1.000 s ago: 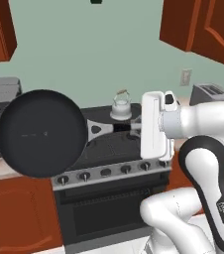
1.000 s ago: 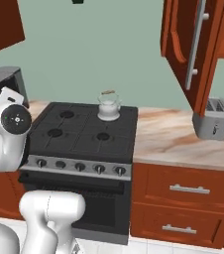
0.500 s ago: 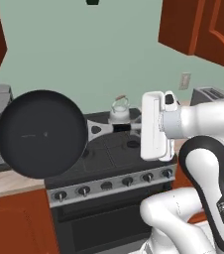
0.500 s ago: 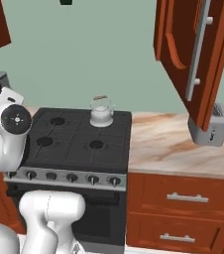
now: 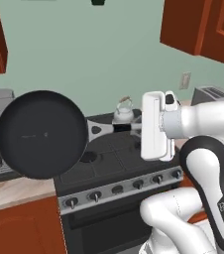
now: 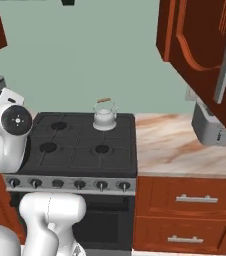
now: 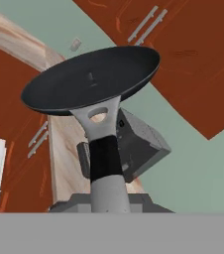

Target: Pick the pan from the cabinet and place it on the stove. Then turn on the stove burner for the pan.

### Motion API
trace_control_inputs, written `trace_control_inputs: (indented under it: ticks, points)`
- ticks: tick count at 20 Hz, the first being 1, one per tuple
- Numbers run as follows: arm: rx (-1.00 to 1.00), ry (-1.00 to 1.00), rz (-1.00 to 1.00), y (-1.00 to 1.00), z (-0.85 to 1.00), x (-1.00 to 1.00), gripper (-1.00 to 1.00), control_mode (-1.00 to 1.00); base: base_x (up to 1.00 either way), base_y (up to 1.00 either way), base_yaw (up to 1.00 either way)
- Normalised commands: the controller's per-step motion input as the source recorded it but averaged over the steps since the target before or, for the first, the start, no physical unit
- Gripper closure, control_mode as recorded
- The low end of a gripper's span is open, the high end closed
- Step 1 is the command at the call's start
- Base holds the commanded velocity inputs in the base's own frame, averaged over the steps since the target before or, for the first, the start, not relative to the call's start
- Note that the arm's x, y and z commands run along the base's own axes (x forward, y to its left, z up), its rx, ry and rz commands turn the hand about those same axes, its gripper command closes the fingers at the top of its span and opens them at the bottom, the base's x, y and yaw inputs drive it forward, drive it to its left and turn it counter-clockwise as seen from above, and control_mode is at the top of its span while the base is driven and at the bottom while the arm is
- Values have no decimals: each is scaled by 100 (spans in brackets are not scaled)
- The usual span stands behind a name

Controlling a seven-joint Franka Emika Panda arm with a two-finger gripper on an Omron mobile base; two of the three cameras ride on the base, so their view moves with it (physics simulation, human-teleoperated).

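The kitchen has a pale green wall, and the black stove (image 6: 80,145) stands under it between wooden base cabinets; the marble surface (image 6: 185,145) lies to the right of the stove. Compared with a second ago, the whole picture has slid sideways, so the base is driving and the stove is now more in front of the robot. The pan (image 5: 42,134) keeps the same place beside the arm: held up on its edge, in front of the stove and the left counter, not touching the grates. The gripper (image 5: 142,127) stays closed on the thin handle of the pan. The white kettle (image 6: 105,116) sits at the back of the stove. I judge the carrying is nearly done; lowering the pan on a free burner comes next.
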Motion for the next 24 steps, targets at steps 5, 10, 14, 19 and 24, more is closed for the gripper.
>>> trace_control_inputs:
  ticks: [5, 10, 14, 19, 24]
  points:
    - [0, 0, 0, 0, 0, 0, 100, 100, 24, 52, -16]
    - [0, 0, 0, 0, 0, 0, 100, 100, 37, 28, -6]
    - [0, 0, 0, 0, 0, 0, 100, 100, 29, 25, 0]
    - [0, 0, 0, 0, 0, 0, 100, 100, 14, 41, 0]
    - [0, 0, 0, 0, 0, 0, 100, 100, 17, 43, 5]
